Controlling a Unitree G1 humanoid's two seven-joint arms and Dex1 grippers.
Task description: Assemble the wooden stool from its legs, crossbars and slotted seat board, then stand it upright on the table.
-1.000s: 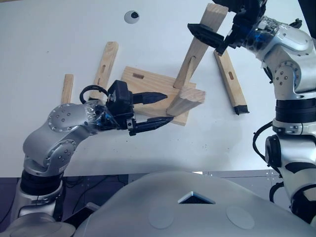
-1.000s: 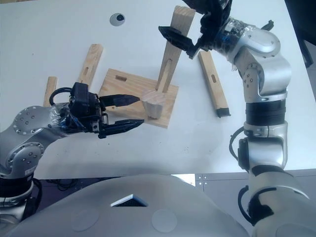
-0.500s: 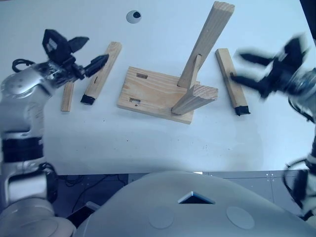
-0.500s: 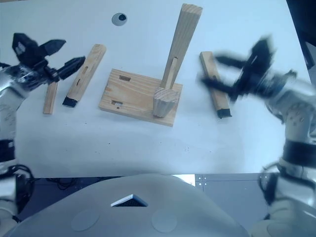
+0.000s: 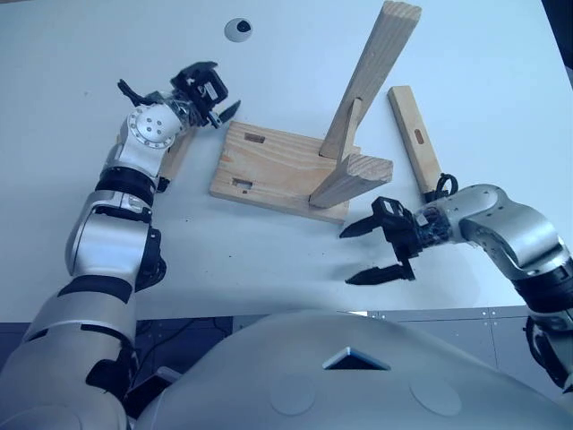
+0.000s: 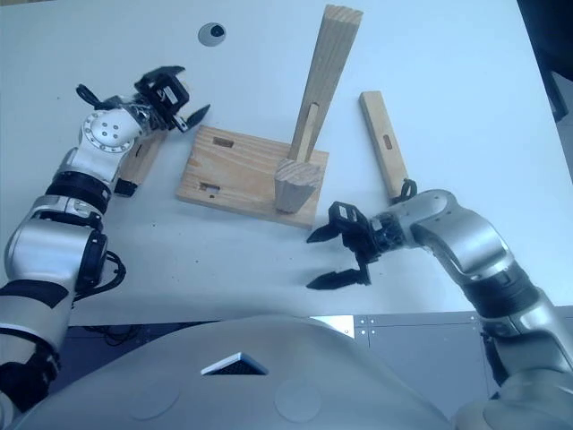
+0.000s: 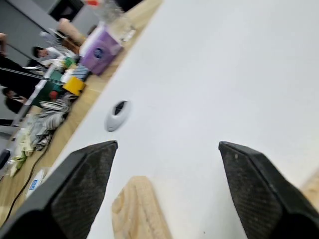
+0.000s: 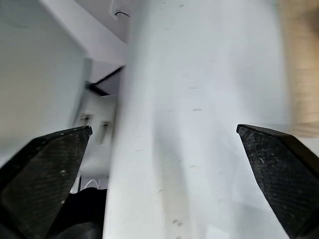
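The slotted seat board [image 5: 269,168] lies flat mid-table. Two legs stand in its right end: a tall one [image 5: 372,76] leaning back and a nearer one [image 5: 351,179]. A loose leg [image 5: 414,139] lies to the board's right. Another loose leg [image 6: 143,161] lies left of the board, partly under my left arm. My left gripper [image 5: 176,100] hovers open over that leg's far end [image 7: 137,209], by the board's back left corner. My right gripper [image 5: 356,255] is open and holds nothing, low over the table in front of the board's right end.
A small grey disc [image 5: 238,30] sits on the table at the back. The table's front edge [image 5: 403,309] runs just below my right gripper. Bare white tabletop lies at the far right and front left.
My left gripper has swung right from the far left to the loose leg's far end. My right gripper has dropped from beside the right loose leg to the front of the board.
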